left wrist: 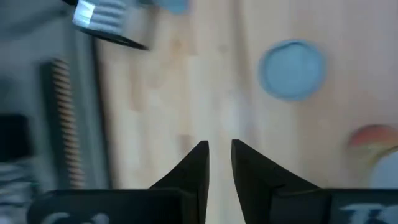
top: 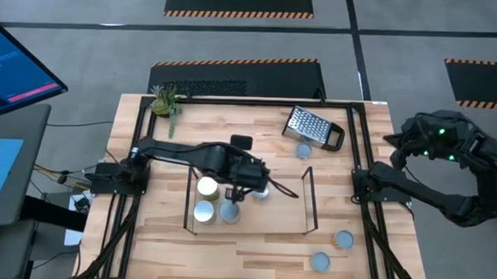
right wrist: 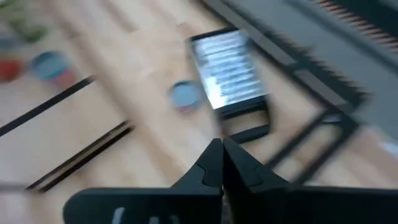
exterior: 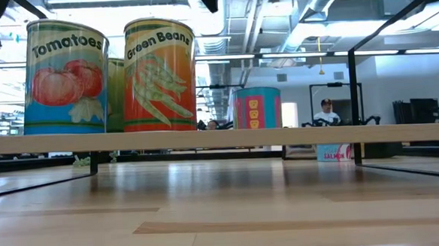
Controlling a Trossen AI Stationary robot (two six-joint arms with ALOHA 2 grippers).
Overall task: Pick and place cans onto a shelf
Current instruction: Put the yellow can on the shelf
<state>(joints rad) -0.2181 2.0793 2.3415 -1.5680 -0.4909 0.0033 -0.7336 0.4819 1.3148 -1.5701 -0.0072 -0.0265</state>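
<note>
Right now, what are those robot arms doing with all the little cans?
They're stacking cans on a shelf. The left gripper hangs over the shelf with its fingers slightly apart, holding nothing. Four cans sit there, among them Tomatoes and Green Beans. The right gripper is moving, shut, off the table's right side. Two cans near the table's front and one by the grater remain.

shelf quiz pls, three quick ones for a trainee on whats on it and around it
1. True or false: the grater lies inside the shelf.
2. How many cans sit on the table outside the shelf?
3. In the low view, the label next to the Tomatoes can reads: A Green Beans, B Corn, C Peas.

Key: 1 false, it lies beyond the shelf. 2 three. 3 A, the Green Beans can.
</note>
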